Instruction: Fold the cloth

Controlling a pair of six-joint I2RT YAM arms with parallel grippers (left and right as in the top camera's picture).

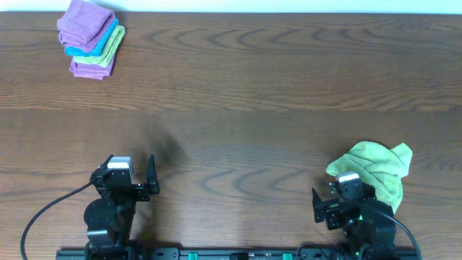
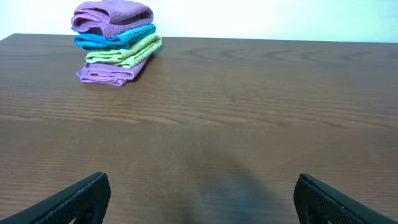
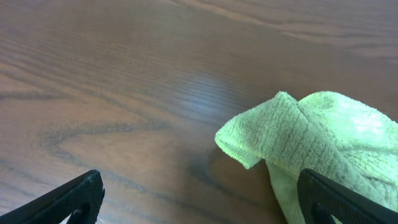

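Note:
A purple cloth [image 1: 85, 23] [image 2: 112, 15] lies folded on top of a small stack at the table's far left corner. No spread-out purple cloth shows in any view. My left gripper [image 1: 131, 167] [image 2: 202, 186] rests open near the front left edge, far from the stack, with only bare wood between its fingers. My right gripper [image 1: 345, 193] [image 3: 199, 186] is open at the front right, with nothing between its fingers. Its right finger [image 3: 336, 199] stands in front of a crumpled lime-green cloth [image 1: 372, 170] [image 3: 323, 137].
Under the top purple cloth the stack holds a bright blue cloth [image 2: 115, 38], a lime-green one [image 2: 124, 53] and another purple one [image 2: 106, 73], all folded. The dark wooden table [image 1: 245, 108] runs wide between the stack and both arms.

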